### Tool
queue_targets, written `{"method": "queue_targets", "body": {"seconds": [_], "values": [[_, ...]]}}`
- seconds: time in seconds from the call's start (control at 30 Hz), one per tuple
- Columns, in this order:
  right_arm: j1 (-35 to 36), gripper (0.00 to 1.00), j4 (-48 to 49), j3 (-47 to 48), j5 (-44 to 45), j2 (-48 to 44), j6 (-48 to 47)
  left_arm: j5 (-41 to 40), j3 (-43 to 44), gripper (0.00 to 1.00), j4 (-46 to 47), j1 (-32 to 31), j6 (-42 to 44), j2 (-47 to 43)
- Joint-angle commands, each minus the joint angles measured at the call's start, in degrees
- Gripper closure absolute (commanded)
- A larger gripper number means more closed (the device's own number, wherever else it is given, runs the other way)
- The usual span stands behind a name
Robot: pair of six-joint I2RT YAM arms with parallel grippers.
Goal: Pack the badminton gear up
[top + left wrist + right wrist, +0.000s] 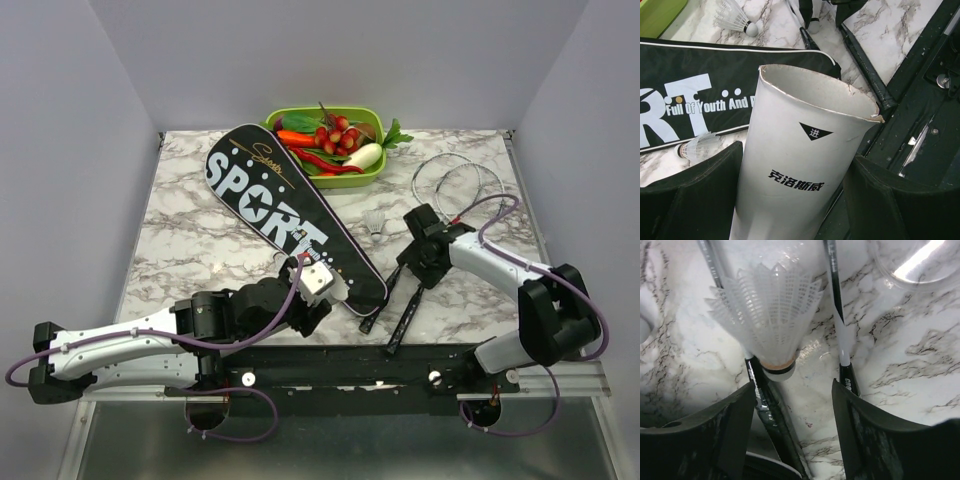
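Observation:
The black bag (270,205) lettered "SPORT" lies diagonally across the marble table. My left gripper (318,283) is shut on an upright white cardboard tube (805,165) at the bag's near end. One white shuttlecock (697,147) rests by the bag's edge (690,95). Two silver rackets (455,178) lie to the right, their black handles (400,320) pointing toward the near edge. My right gripper (792,405) stands open just above the racket shafts (836,300). Another shuttlecock (767,315) (375,222) lies free just beyond its fingertips, its cork end toward the jaws.
A green tray (372,172) of toy vegetables stands at the back, beside the bag's wide end. The black base rail (400,365) runs along the near table edge, close under the racket handles.

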Motion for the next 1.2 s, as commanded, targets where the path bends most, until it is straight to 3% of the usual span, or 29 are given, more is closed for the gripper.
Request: {"method": "queue_targets", "body": {"seconds": [0.0,0.2,0.33,0.5,0.53,0.83,1.17], "values": [[0.28,0.28,1.23,2.74,0.32,-4.89,-9.13,-0.41,-0.25,1.0,-6.51,-0.18,-15.36,1.83],[-0.77,0.2,0.17,10.2,1.56,-14.83,-27.14,0.47,0.02,1.0,-6.34,-0.18,-16.06,2.45],[-4.9,0.2,0.0,15.04,-6.16,-14.66,-43.11,0.73,0.02,1.0,-6.6,-0.17,-17.29,2.45],[-10.6,0.2,-0.18,16.55,-12.4,-13.08,-55.54,-0.06,-0.77,1.0,-5.81,-0.09,-18.96,0.87],[-11.84,0.2,0.26,16.38,-17.47,-11.95,-58.34,-0.06,-1.3,1.0,-4.76,-0.09,-19.14,0.34],[-17.03,0.21,4.82,13.22,-30.07,-3.15,-61.62,-0.32,-3.5,1.0,-2.82,-0.09,-18.27,-3.44],[-19.41,0.25,10.19,9.96,-35.36,3.97,-59.77,4.69,-5.52,1.0,-0.01,-0.18,-16.5,-7.22]]}}
